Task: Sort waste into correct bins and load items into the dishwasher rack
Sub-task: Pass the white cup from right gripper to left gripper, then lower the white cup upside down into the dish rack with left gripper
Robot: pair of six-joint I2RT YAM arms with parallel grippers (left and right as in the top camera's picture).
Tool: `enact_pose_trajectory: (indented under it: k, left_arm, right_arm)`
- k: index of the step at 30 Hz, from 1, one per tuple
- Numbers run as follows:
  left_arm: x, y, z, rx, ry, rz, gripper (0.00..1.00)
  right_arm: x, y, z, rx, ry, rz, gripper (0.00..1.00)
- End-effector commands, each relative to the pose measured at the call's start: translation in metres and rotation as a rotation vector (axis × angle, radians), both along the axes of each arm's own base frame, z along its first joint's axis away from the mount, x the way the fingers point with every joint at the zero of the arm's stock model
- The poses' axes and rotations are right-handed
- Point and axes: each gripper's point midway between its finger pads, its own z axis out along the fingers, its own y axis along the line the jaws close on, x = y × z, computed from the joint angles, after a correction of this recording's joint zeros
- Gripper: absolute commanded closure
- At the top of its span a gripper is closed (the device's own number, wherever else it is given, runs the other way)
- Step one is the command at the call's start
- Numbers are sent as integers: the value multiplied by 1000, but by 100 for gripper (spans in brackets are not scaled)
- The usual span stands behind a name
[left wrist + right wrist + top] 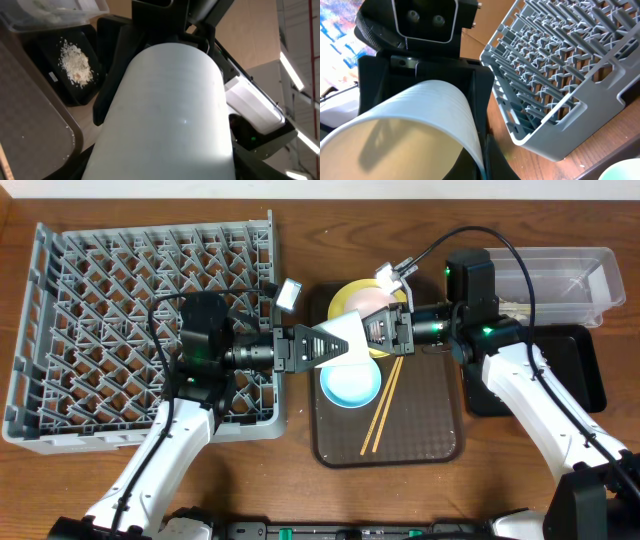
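Both grippers hold a white cup (345, 340) on its side above the brown serving tray (440, 430). My left gripper (308, 346) clasps its base end; the cup (170, 110) fills the left wrist view. My right gripper (380, 335) pinches its rim (420, 125). A light-blue bowl (350, 383) and two chopsticks (382, 408) lie on the tray. A pale-yellow plate (350, 298) with a pale-pink bowl (378, 296) sits at the tray's back. The grey rack (100, 300) is at the left. Rice crumbs (75, 62) lie in the black tray (585, 370). The wrapper is not clearly visible.
The clear tub (560, 275) stands at the back right, behind the black tray. The rack's near corner (555, 145) is close to the cup. Cables run over both arms.
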Motion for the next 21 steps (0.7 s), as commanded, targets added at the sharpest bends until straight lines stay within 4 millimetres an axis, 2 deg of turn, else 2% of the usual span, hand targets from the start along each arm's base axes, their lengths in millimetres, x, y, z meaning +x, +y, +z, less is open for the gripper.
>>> enact_pose_trajectory:
  k: [1,10,11,12,13,14,18,21]
  left_arm:
    - [3,-1,5,-2,-15,14,35]
    - [9,0,4,3,-30,47,34]
    - [9,0,4,3,-31,48,34]
    - [9,0,4,3,-32,48,34]
    - [9,0,4,4,-43,47,34]
    - [9,0,4,5,-58,46,35]
    - [14,3,2,20,-133,72,49]
    - [25,12,-2,38,-170,124,55]
  right_arm:
    - [1,5,-5,-17,2,-6,99]
    - [0,5,-6,-20,13,-5,99]
    - [0,5,-6,-22,18,-6,97]
    - [-1,5,-7,-24,20,-5,90]
    - [-1,4,-7,-24,21,-5,77]
    - [-1,4,-7,-24,21,-5,71]
    - [1,3,-7,-23,21,-11,60]
    - [5,-4,-5,-14,24,-22,59]
